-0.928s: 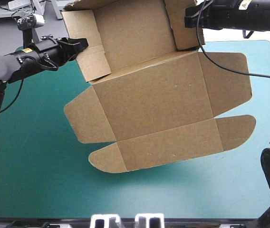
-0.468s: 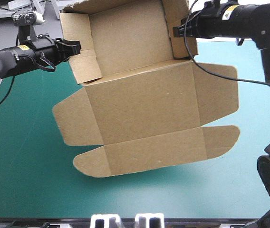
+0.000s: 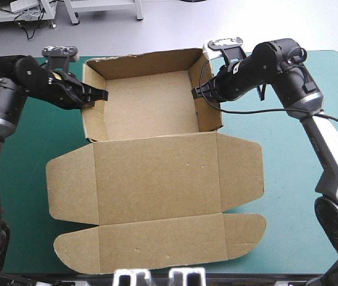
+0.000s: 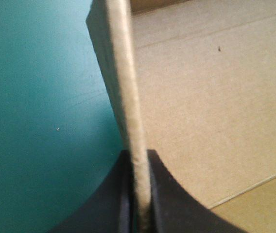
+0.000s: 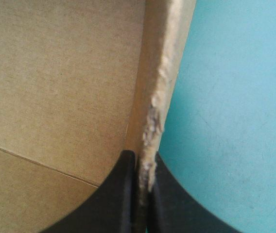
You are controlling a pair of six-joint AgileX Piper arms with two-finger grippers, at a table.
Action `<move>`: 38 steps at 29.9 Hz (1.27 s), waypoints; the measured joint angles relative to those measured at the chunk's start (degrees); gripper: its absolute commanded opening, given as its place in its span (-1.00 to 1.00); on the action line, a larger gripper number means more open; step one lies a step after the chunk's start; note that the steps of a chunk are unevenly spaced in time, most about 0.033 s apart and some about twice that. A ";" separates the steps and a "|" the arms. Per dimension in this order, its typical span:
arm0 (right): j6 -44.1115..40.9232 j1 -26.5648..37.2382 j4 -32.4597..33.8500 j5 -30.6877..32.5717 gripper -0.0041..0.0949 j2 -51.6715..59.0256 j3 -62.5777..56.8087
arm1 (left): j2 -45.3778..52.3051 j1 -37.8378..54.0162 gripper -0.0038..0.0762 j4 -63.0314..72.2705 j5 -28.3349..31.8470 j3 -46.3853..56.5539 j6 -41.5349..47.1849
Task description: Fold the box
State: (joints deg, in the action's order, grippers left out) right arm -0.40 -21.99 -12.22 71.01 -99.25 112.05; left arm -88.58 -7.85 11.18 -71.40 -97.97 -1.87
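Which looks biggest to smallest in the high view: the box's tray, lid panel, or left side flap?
1. The lid panel and tray: about alike, unranked; the tray lies farther off.
2. Then the left side flap, clearly smallest.

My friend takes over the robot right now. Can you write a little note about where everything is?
Left gripper: fingers shut on the box, on its left wall.
Right gripper: fingers shut on the right wall.
The box is held above the teal-green cover, tray part toward the far edge.
Done: tray walls raised.
Left: the lid and its flaps lie flat and unfolded.
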 measured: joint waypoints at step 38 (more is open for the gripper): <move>7.45 0.13 9.60 -6.23 -0.13 -11.40 -14.52 | -23.09 -14.40 -0.35 -13.24 -0.18 0.02 6.60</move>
State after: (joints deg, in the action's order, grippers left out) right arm 7.05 -21.86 -2.62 64.78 -110.65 97.54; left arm -111.67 -22.25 -2.06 -71.58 -97.96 4.73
